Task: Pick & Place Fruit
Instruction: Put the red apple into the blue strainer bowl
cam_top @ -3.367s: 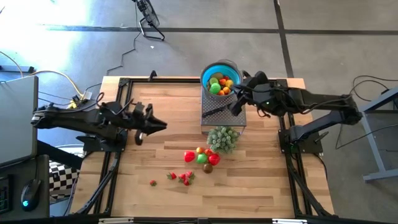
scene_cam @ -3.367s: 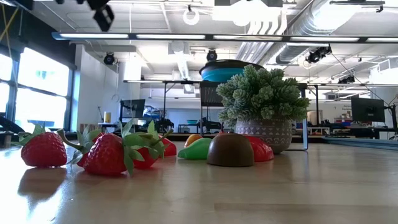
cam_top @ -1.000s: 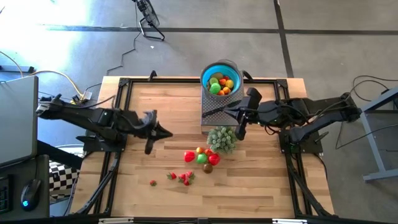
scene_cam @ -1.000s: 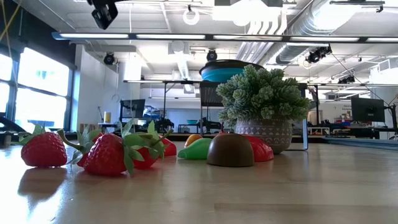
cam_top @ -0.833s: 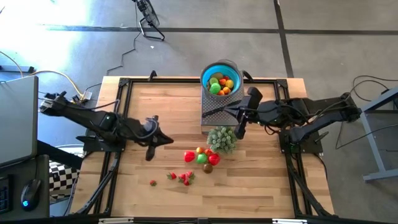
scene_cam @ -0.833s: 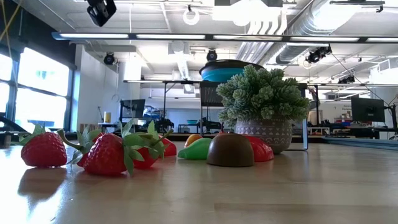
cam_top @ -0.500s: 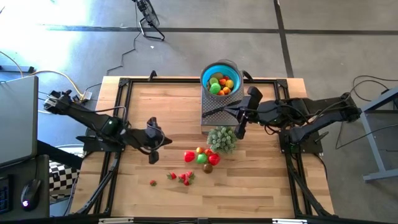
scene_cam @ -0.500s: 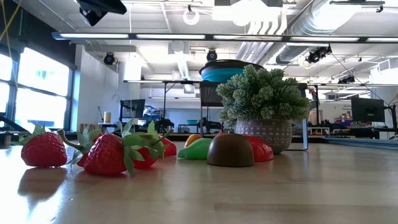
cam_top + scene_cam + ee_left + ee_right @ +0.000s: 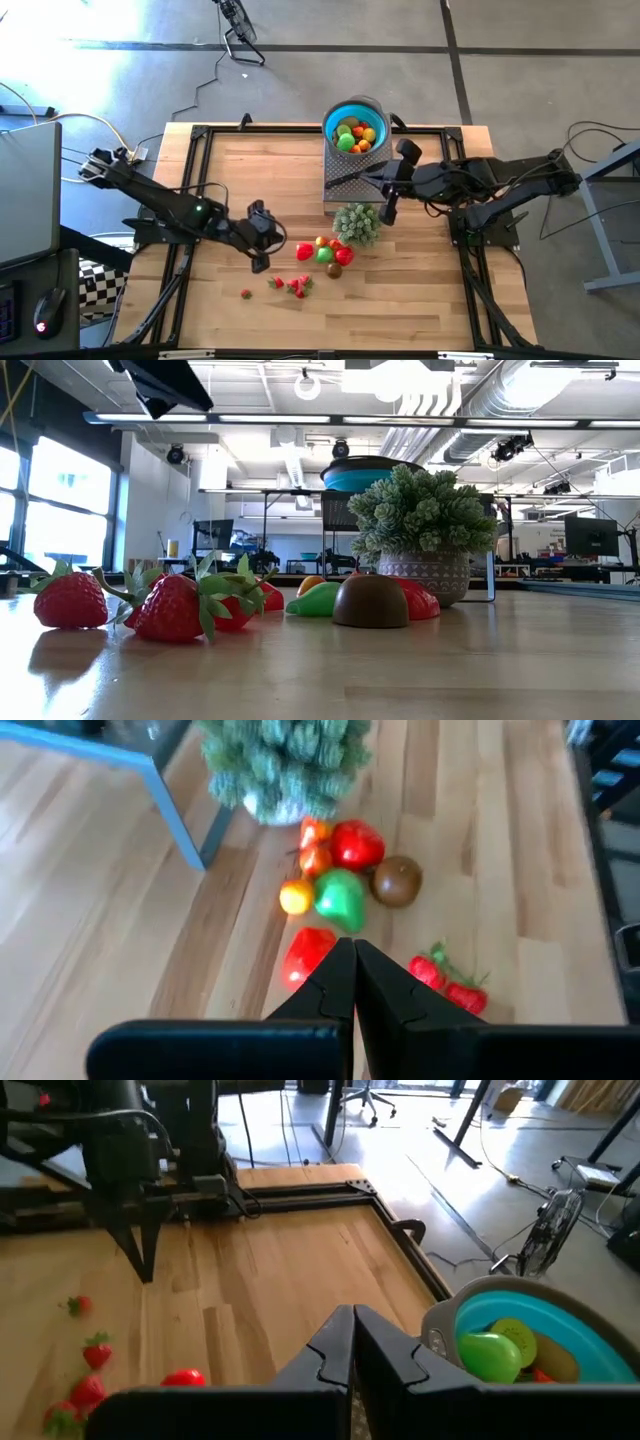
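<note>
I had the left pincer [image 9: 262,262] closed and empty above the table [image 9: 220,170] beside the loose fruit [image 9: 322,250], the right pincer [image 9: 387,215] closed near the bowl [image 9: 334,110], and judged the fruit light, hard, slippery, best pinched across the middle.

overhead and table-level views (both show fruit [image 9: 324,250])

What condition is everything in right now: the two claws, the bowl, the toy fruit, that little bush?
Left gripper: shut, empty, above the wooden table near the loose fruit.
Right gripper: shut, empty, beside the bushy plant.
Round blue bowl: upright on a raised stand, partly filled with fruit.
Loose red, green, orange and brown toy fruit: lying on the table, untouched.
Red toy strawberries: scattered on the table.
Pale green bushy plant: upright in its pot.
</note>
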`<state>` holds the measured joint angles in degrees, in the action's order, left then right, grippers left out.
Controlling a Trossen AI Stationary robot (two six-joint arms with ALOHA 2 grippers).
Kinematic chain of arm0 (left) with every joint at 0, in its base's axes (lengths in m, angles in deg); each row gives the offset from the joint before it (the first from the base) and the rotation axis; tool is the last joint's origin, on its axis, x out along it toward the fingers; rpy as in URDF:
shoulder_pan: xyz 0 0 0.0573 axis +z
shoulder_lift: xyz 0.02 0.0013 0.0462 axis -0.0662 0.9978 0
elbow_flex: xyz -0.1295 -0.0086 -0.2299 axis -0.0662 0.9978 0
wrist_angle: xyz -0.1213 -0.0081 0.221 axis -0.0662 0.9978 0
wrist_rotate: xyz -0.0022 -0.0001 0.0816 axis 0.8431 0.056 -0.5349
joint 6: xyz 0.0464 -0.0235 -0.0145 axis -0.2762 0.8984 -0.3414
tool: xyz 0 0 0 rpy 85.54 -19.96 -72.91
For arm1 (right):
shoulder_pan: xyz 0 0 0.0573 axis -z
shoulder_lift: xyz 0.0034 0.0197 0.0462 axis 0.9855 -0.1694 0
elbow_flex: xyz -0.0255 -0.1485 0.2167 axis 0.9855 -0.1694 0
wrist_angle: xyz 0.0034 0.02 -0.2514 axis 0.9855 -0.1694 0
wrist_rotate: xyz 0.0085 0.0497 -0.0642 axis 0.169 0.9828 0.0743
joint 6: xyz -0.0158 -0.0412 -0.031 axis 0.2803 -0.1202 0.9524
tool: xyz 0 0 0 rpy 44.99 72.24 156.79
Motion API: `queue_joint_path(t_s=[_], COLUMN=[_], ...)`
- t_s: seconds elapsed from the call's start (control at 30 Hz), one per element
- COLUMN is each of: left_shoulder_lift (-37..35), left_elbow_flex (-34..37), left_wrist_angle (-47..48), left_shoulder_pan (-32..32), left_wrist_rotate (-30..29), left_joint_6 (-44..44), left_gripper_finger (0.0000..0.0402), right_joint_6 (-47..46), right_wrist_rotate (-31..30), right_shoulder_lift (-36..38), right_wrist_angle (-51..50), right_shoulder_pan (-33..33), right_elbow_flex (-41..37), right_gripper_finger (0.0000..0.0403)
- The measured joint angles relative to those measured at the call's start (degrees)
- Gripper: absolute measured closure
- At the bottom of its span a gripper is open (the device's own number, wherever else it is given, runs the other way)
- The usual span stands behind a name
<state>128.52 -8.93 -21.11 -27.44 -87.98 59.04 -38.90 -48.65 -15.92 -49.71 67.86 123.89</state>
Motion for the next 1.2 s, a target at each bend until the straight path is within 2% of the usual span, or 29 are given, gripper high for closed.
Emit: queue_joint_path(t_s=[0.23, 0.37, 0.63, 0.93, 1.2], left_shoulder_lift=[2.3, 2.3, 2.3, 2.3, 2.3], left_elbow_flex=[0.1, 0.1, 0.1, 0.1, 0.1], left_wrist_angle=[0.0, -0.3, -0.3, -0.3, -0.4], left_shoulder_pan=[0.0, 0.0, 0.1, 0.1, 0.1], left_wrist_rotate=[-0.2, -1.0, -4.7, -4.8, -4.8], left_joint_6=[0.2, 0.3, 0.1, 0.2, 2.1], left_gripper_finger=[0.0398, 0.0373, 0.0266, 0.0131, 0.0040], right_joint_6=[2.2, 2.2, 1.9, 1.8, 1.8], right_wrist_rotate=[0.0, 0.0, 0.0, 0.0, 0.0], right_shoulder_lift=[0.0, 0.0, 0.0, 0.0, 0.0], right_wrist_angle=[-0.3, -0.3, -0.3, -0.3, -0.3], right_shoulder_pan=[0.0, 0.0, 0.0, 0.0, 0.0], right_elbow_flex=[0.0, 0.0, 0.0, 0.0, 0.0], right_gripper_finger=[0.0398, 0.0398, 0.0398, 0.0398, 0.0398])
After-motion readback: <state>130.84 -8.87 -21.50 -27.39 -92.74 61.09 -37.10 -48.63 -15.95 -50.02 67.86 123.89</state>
